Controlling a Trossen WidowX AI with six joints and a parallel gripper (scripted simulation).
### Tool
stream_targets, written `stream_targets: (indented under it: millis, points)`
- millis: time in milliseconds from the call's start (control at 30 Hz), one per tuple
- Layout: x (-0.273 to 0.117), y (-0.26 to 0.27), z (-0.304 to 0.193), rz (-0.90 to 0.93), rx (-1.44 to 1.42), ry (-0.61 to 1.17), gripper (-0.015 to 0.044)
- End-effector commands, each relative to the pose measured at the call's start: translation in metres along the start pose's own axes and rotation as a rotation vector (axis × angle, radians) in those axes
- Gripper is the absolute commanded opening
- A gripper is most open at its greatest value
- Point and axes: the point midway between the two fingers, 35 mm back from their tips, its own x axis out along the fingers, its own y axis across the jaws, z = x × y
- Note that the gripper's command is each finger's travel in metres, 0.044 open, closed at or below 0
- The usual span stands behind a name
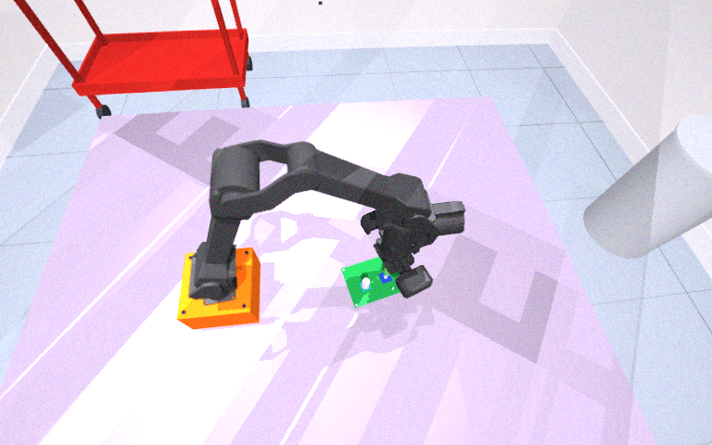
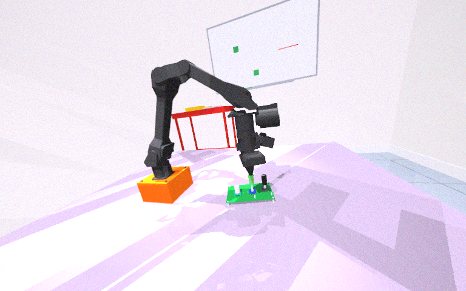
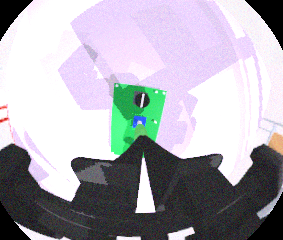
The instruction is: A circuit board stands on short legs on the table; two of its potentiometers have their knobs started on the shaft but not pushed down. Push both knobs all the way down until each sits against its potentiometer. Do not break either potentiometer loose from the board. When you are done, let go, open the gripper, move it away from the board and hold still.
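Note:
The green circuit board (image 1: 370,298) (image 2: 244,199) (image 3: 119,125) stands on short legs. A green knob (image 2: 251,179) (image 3: 140,130) is upright above the blue potentiometer (image 1: 385,278) (image 2: 252,191) (image 3: 139,120), with pale shaft showing between them. A black knob (image 2: 264,179) (image 3: 141,100) stands above a dark potentiometer (image 2: 265,188); a small gap seems to show there. A white knob (image 1: 366,282) (image 2: 236,188) sits low at the teal potentiometer (image 2: 237,194); the fingers hide it in the wrist view. My gripper (image 2: 251,174) (image 3: 142,138) is shut and empty, its tips at the green knob's top.
The orange base block (image 1: 216,317) (image 2: 156,193) is left of the board. The black knob stands close to the right of my fingers in the exterior view. A red cart (image 1: 161,60) (image 2: 204,111) and a grey cylinder (image 1: 657,193) stand beyond the table (image 1: 514,402).

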Motion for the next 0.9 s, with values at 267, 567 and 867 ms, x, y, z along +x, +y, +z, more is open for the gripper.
stream_targets:
  millis: [267, 567, 867]
  points:
    - [0.013, 0.001, 0.0, 0.007, 0.0, 0.004, 0.0]
    - [0.02, 0.001, 0.0, 0.007, 0.0, 0.004, 0.0]
    - [0.021, 0.001, 0.0, 0.007, 0.0, 0.004, 0.0]
